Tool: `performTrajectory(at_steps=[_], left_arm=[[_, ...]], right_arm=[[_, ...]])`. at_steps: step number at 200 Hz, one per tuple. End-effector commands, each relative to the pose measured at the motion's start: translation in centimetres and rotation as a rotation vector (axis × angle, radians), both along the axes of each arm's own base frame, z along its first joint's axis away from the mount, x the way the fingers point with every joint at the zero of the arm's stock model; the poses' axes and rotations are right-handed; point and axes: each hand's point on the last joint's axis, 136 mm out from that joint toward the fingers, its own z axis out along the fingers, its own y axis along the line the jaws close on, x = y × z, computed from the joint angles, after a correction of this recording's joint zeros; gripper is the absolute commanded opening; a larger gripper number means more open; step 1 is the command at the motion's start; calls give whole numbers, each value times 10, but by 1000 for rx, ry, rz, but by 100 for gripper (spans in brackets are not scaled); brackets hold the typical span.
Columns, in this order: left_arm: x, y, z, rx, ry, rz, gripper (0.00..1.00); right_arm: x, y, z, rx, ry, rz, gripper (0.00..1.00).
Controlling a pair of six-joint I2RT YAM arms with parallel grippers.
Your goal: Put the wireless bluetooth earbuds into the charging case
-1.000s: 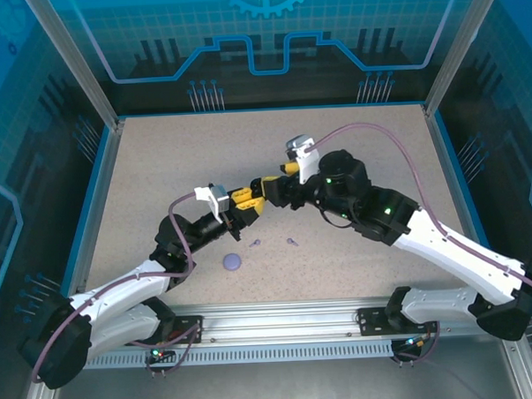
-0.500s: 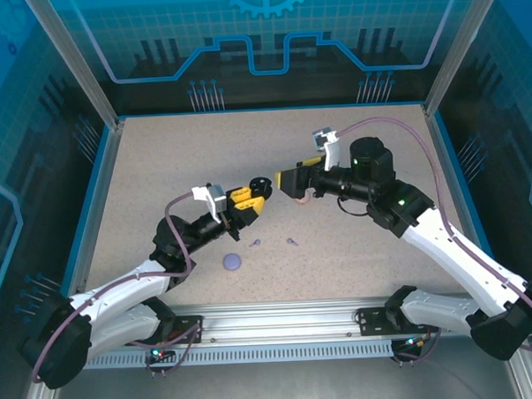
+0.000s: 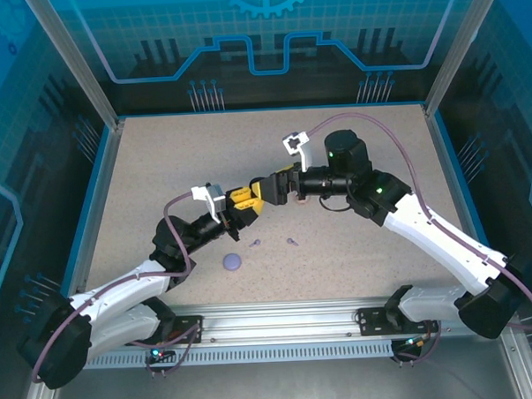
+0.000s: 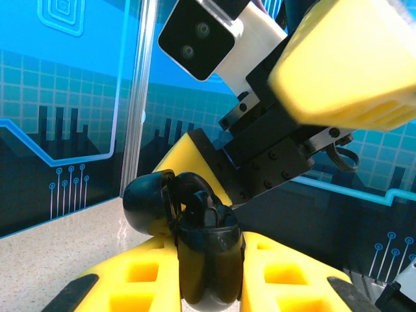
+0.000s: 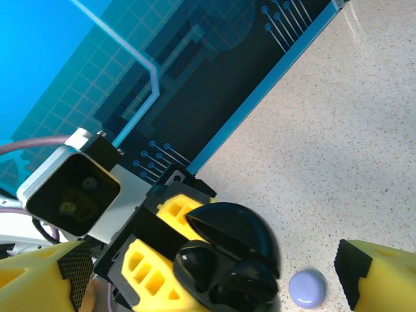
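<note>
My left gripper (image 3: 246,203) is clamped on the open black charging case (image 4: 203,247). It holds the case above the table's (image 3: 159,169) middle, lid tipped back so the wells face my right gripper (image 3: 272,187), whose jaws gape empty just beside it. Black earbuds (image 5: 195,263) look seated inside. Two lavender earbuds (image 3: 256,243) lie toward the front edge.

One black case (image 4: 208,260), one lavender case (image 3: 232,262), one pinkish case — three cases. Two lavender earbuds (image 3: 255,243) on the desk (image 3: 159,169) — second one (image 3: 292,242) to the right.
</note>
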Motion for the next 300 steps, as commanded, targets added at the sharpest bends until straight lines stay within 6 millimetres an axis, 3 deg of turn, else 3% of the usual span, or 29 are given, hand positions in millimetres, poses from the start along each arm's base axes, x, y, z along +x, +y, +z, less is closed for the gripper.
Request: performTrajectory(at_steps=[1,194,300], left_arm=[[-7,1,23,-39,-66,-13,3],[4,1,11,-11,-37,35,3],[6,0,7,-4,-27,33,3]], right_arm=[[-9,3,16,7,-38,34,97],[-18,0,14,-44,-31,28,92],[-23,-4,22,-45,-77,30,91]])
